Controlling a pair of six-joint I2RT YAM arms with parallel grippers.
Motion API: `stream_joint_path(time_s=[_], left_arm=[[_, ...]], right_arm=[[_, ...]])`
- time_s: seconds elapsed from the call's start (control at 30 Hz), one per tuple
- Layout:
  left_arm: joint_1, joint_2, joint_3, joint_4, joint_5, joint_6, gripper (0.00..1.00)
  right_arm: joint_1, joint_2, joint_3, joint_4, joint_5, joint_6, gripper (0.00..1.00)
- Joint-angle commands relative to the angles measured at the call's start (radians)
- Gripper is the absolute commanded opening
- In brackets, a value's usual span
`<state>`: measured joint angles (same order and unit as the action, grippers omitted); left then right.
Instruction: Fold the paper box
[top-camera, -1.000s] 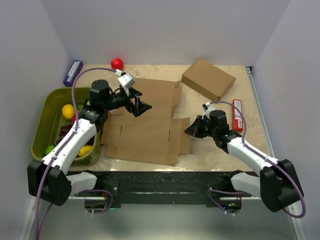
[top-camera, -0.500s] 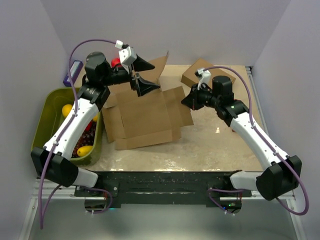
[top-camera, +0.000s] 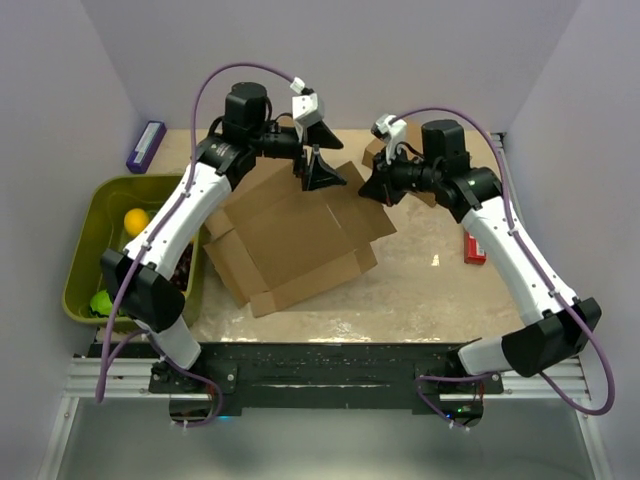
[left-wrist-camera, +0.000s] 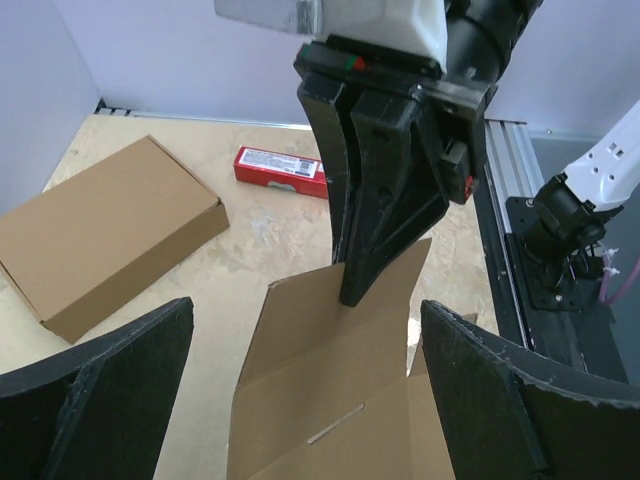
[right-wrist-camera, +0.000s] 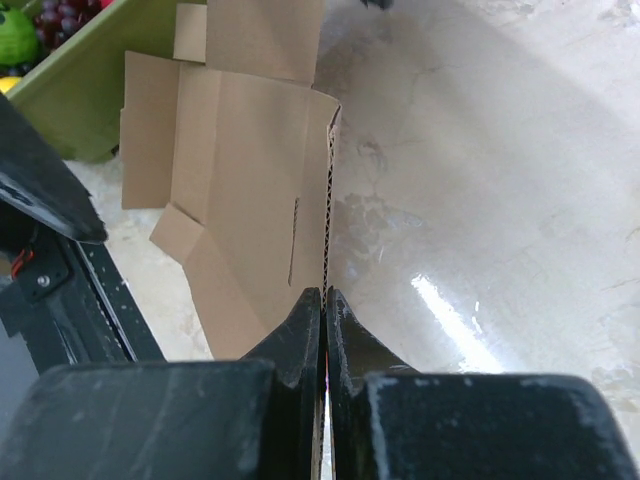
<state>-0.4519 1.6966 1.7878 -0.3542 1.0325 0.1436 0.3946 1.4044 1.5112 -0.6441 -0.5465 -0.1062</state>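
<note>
Top external: the paper box (top-camera: 290, 235) is an unfolded creased sheet, tilted, with its far edge raised. Its near edge seems to rest on the tabletop (top-camera: 430, 290). The right pincer (top-camera: 368, 188) is clamped on the raised edge, and the right wrist view confirms a thin, edge-on pinch on one flap. The left pincer (top-camera: 322, 150) has its jaws wide apart and holds nothing. It hovers just above the sheet, near the right pincer.

Risks, as judged:
- One narrow pinch carries the whole sheet. It may pivot about the right pincer or slide out, or the flap may buckle at its crease.
- The two pincers are close together. A closing move by the left one could strike the right pincer instead of cardboard.
- The sheet's low corner, below the left arm, lies beside the green bin (top-camera: 75, 265). A drag that way could snag it.
</note>
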Motion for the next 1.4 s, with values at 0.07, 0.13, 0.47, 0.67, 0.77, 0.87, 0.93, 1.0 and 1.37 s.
stream_joint_path(time_s=[0.07, 0.13, 0.47, 0.67, 0.77, 0.87, 0.93, 1.0, 1.37], left_arm=[[-0.018, 0.043, 0.065, -0.075, 0.015, 0.07, 0.99], [-0.024, 0.067, 0.081, -0.092, 0.041, 0.077, 0.97], [-0.067, 0.132, 0.124, -0.209, 0.037, 0.149, 0.74], [-0.07, 0.146, 0.128, -0.212, 0.074, 0.152, 0.53], [-0.068, 0.153, 0.128, -0.212, 0.087, 0.157, 0.43], [-0.068, 0.16, 0.128, -0.212, 0.101, 0.159, 0.32], [-0.068, 0.163, 0.128, -0.212, 0.106, 0.159, 0.29], [-0.068, 0.166, 0.127, -0.21, 0.113, 0.159, 0.22], [-0.065, 0.176, 0.13, -0.187, 0.156, 0.154, 0.0]], right_arm=[[0.012, -0.033, 0.067, -0.063, -0.056, -0.101, 0.0], [0.012, -0.038, 0.066, -0.069, -0.061, -0.107, 0.0], [0.018, -0.045, 0.061, -0.083, -0.09, -0.136, 0.0], [0.018, -0.047, 0.05, -0.077, -0.095, -0.148, 0.0], [0.018, -0.041, 0.049, -0.08, -0.089, -0.151, 0.0], [0.018, -0.039, 0.046, -0.078, -0.086, -0.155, 0.0], [0.018, -0.041, 0.046, -0.08, -0.086, -0.155, 0.0], [0.018, -0.042, 0.041, -0.075, -0.084, -0.155, 0.0], [0.018, -0.091, -0.003, 0.022, 0.031, -0.092, 0.42]])
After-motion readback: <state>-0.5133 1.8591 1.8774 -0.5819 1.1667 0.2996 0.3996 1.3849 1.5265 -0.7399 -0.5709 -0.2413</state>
